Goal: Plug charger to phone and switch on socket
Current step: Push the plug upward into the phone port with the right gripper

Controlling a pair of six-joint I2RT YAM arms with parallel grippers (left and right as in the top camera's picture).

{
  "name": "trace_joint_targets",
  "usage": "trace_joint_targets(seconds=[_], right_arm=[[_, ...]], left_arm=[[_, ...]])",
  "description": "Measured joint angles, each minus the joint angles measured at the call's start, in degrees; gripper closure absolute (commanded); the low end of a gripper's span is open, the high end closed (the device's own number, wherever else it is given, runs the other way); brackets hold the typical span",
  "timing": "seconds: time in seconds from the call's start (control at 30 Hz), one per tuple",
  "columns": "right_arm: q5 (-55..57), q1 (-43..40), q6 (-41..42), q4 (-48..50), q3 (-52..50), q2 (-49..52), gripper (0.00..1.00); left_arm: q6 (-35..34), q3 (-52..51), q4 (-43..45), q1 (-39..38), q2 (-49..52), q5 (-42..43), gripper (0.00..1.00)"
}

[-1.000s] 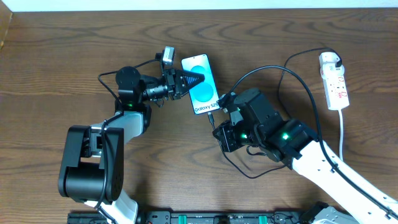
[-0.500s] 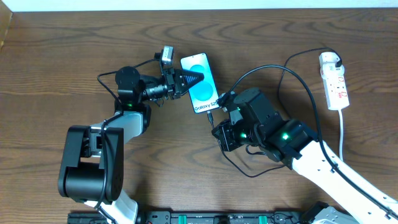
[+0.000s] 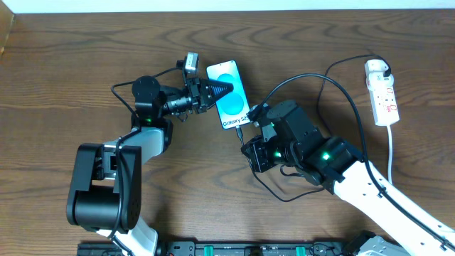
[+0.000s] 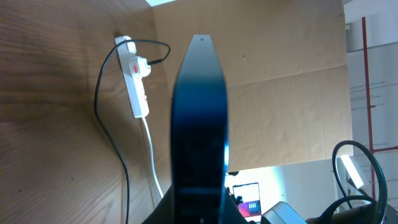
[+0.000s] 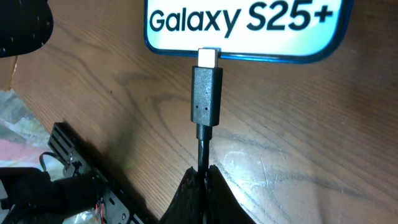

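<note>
Above the middle of the surface (image 3: 85,71) the phone (image 3: 229,96) is held up, screen up. Its long axis runs from far-left to near-right in the overhead view, and the end with the "Galaxy" text points toward the right arm. The left pincer (image 3: 226,90) grips the phone by its left edge.

The right pincer (image 5: 202,177) is clamped on the charger (image 5: 206,102) just behind its connector. The connector's long axis lines up with the phone's, and its silver tip points straight at the bottom edge and meets it. That silver is fully exposed, so I judge the tip to be at the mouth of the port and not yet seated (a short push along that same line looks like what is left here).

Far to the right, well apart from the phone, sits the socket (image 3: 382,92), its long axis running far to near with a slight tilt. The white plug head (image 3: 377,69) appears to be in its far end already. Whether the switch is on is too small to tell. By my reading, seating the connector and pressing the switch remain.
</note>
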Motion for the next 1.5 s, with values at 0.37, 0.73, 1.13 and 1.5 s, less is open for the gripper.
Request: trace_joint_targets(seconds=[0.37,0.73,1.13,1.5], right_arm=[[0.0,0.0,0.0,-1.36,0.0,0.0,0.99],[0.0,0.0,0.0,-1.07,0.0,0.0,0.99],[0.0,0.0,0.0,-1.09,0.0,0.0,0.99],[0.0,0.0,0.55,-1.07,0.0,0.0,0.99]], left_arm=[[0.0,0.0,0.0,0.0,0.0,0.0,0.93],[-0.22,0.0,0.0,0.0,0.0,0.0,0.93],[-0.68,0.0,0.0,0.0,0.0,0.0,0.93],[-1.99,0.0,0.0,0.0,0.0,0.0,0.93]])
